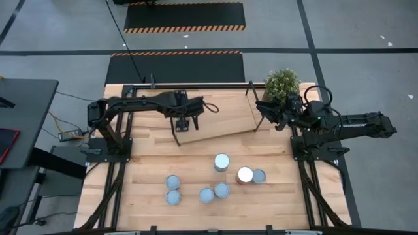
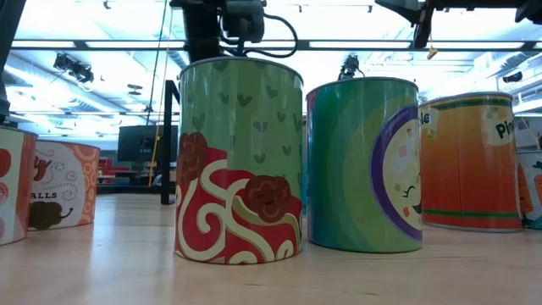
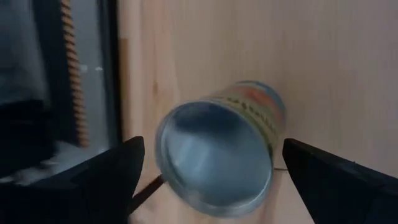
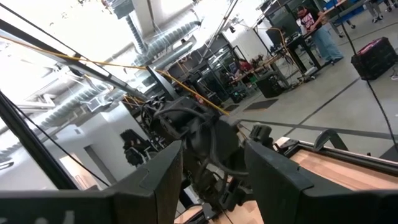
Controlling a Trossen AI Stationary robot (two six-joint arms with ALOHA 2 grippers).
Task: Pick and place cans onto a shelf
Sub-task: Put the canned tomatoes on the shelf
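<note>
A can (image 3: 214, 158) with a silvery top and an orange-yellow label stands upright on the light-wood shelf (image 1: 222, 111). In the high view it is hidden under my left gripper (image 1: 185, 123). That gripper is open, with one finger (image 3: 118, 171) on each side of the can and a narrow gap showing at each. Several other cans stand on the table nearer the front, among them one (image 1: 222, 162) with a pale top and one (image 1: 245, 175) with a bright top. My right gripper (image 1: 266, 112) waits open and empty at the shelf's right end.
A potted green plant (image 1: 282, 83) stands behind the shelf's right end, close to my right arm. Black rod frames (image 1: 179, 134) stand at the shelf's ends. In the low view the cans (image 2: 240, 161) fill the foreground. People show in the room far behind (image 4: 314, 28).
</note>
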